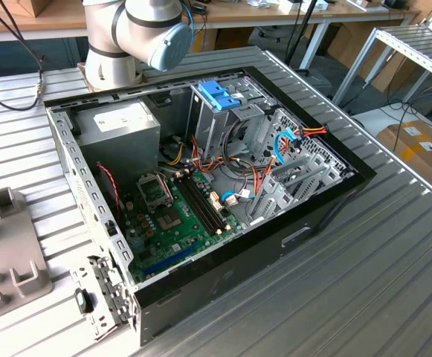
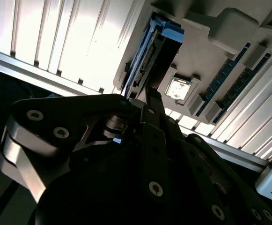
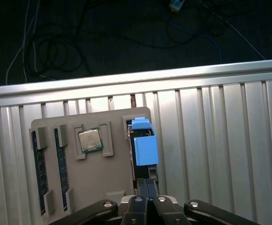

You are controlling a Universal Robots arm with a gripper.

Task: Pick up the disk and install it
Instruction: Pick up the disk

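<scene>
Hand (image 3: 147, 182) looked clenched, empty, close to end of disk (image 3: 143, 147). Disk stood on edge in slot of grey holder (image 3: 112, 171) on desk (image 3: 220, 154). Risk: descending unopened would ram disk; off-centre grasp could tilt it, jamming slot.

The arm (image 1: 137, 26) shows a pale joint, its blue cap facing sideways. In the first wrist view the pincer (image 3: 147, 182) points down, its dark fingers (image 3: 143, 188) pressed together, as far as I can tell.
</scene>
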